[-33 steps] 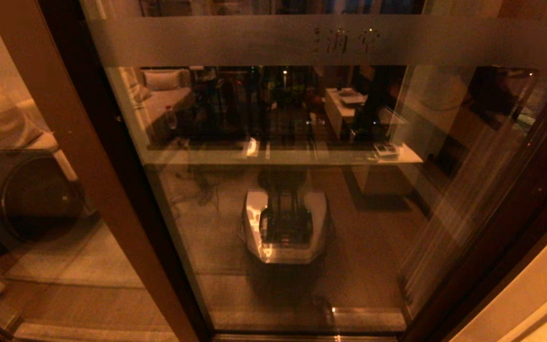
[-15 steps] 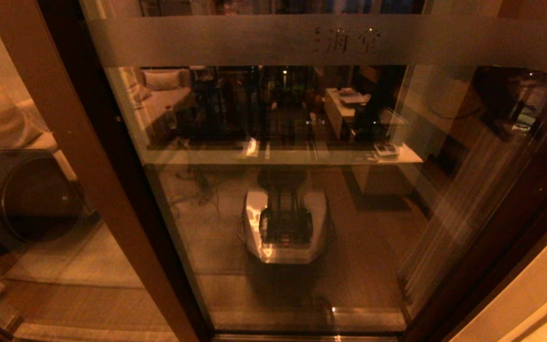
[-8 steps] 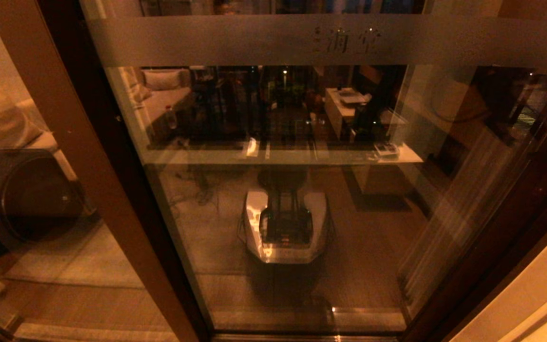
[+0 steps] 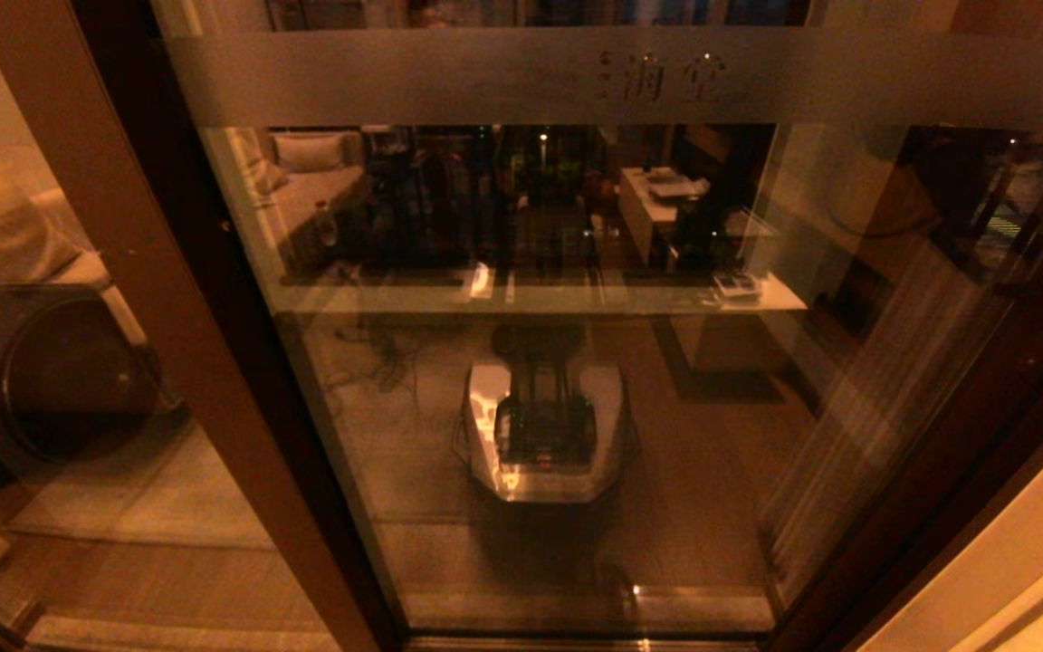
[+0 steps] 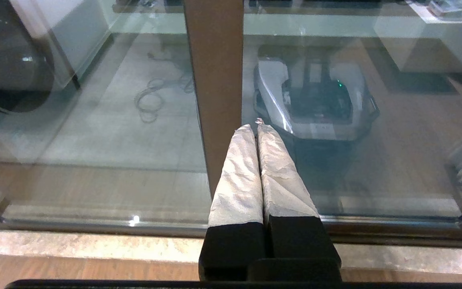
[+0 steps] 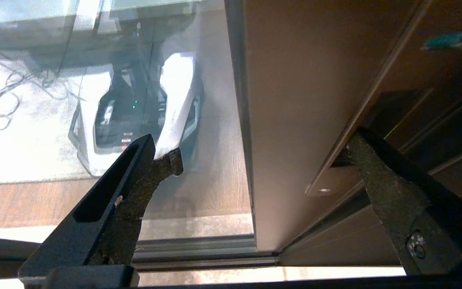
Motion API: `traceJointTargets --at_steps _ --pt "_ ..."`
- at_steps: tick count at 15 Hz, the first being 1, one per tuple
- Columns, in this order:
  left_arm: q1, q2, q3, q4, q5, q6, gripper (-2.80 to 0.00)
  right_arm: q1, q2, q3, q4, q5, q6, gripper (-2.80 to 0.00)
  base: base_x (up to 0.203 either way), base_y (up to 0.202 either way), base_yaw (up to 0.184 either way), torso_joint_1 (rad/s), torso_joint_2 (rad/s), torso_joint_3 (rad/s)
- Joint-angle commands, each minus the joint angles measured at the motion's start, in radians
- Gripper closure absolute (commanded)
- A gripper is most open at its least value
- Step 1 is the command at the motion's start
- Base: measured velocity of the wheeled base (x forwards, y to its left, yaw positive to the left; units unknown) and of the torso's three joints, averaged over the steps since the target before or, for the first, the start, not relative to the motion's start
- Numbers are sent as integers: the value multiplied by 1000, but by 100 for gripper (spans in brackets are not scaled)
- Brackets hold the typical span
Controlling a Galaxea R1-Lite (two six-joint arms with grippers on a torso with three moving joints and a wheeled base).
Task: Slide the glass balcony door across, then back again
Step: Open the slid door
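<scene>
- Right gripper [image 6: 261,154]: fingers spread wide, grasping nothing. One dark, rough-coated finger [image 6: 146,176] lies over the glass; the other reaches toward the handle slot [image 6: 369,132] at the door's right edge. Whether that tip touches the slot cannot be told.
- Left gripper [image 5: 257,128]: padded fingers pressed together, holding nothing, pointing at the lower part of the brown post [image 5: 215,80] on the door's left side. It appears parked.
- Glass balcony door [image 4: 576,407]: directly ahead of the robot, filling the head view, its right upright [image 6: 295,120] running down to the floor track [image 6: 199,257].
- Key relation: the slot lies between the right gripper's fingers, toward the outer one; its long axis runs up and down along the upright, while the door travels sideways. The right arm is judged the nearer and the likelier to push.
- Materials: smooth, clear, reflective glass with a frosted band [image 4: 395,77] bearing faint characters; flat, matt, reddish-brown frame; a slim recessed slot with a metal end plate.
- Also visible: the robot's own base, mirrored in the glass [image 4: 544,426].
</scene>
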Motion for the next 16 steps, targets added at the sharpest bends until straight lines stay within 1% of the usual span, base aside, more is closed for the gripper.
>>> traceJointTargets --at_steps 1,6,11,16 --pt "0 1 0 1 0 0 0 1 4 -5 -1 3 -1 -280 0 0 0 0 0 0" --pt "0 1 0 1 0 0 0 10 16 -9 -2 5 -2 -280 0 0 0 0 0 0" --pt "0 1 0 1 0 0 0 38 -11 4 -1 6 2 -280 0 0 0 0 0 0" --pt "0 1 0 1 0 0 0 47 -34 16 1 6 3 -280 0 0 0 0 0 0"
